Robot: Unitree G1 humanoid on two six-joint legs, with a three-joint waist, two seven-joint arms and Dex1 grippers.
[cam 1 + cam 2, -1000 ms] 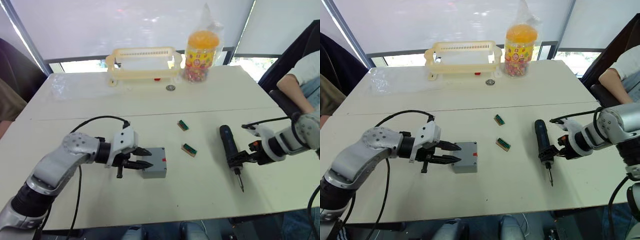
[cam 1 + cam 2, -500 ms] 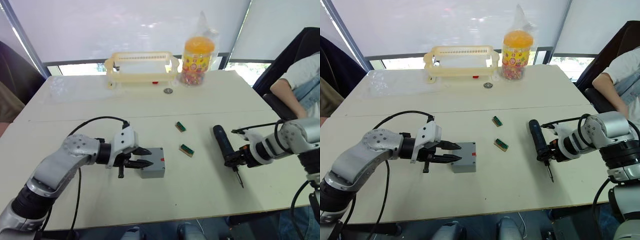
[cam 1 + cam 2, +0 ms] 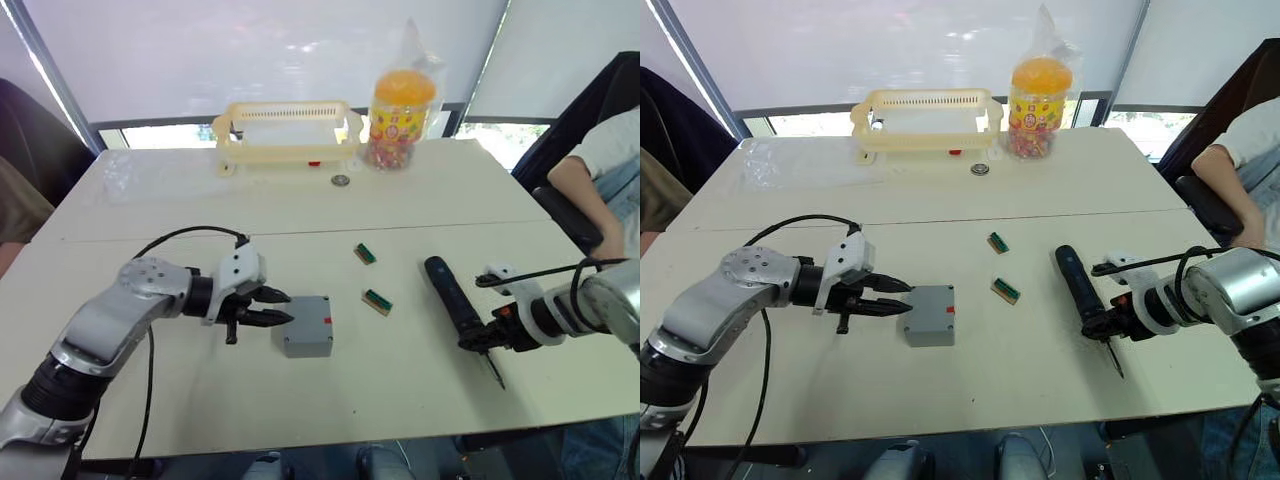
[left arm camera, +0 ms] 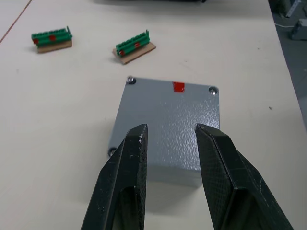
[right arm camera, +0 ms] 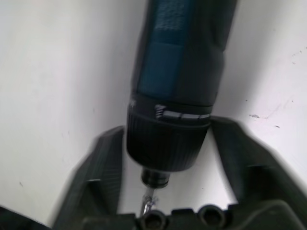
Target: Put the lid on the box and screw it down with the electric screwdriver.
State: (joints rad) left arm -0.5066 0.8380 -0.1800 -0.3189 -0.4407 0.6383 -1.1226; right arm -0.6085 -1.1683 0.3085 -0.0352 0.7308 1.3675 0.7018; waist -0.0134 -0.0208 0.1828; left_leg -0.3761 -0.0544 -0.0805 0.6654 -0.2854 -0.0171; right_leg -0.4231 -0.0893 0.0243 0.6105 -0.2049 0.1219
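Plastic, rigid and light, the small grey square box (image 3: pixel 307 338) with its flat grey textured lid (image 4: pixel 168 120) already seated on top should slide on the smooth white table (image 3: pixel 300 195) if pushed from one side, so it wants steadying by its opposite side walls. The lid shows a small red mark at one edge and screw heads in the corners. The left gripper (image 3: pixel 271 307) is just beside the box on the robot's left, its two black fingers (image 4: pixel 125 177) spread and holding nothing, tips over the lid's near edge. The long black-and-dark-blue pen-shaped electric screwdriver (image 3: pixel 453 304) lies well to the right of the box, beyond two small green-brown rectangular pieces (image 3: pixel 377 299). It looks stiff and slippery; the ribbed collar above the thin metal bit is the surest hold. The right gripper (image 3: pixel 487 337) straddles that collar, though whether it is clamped I cannot tell.
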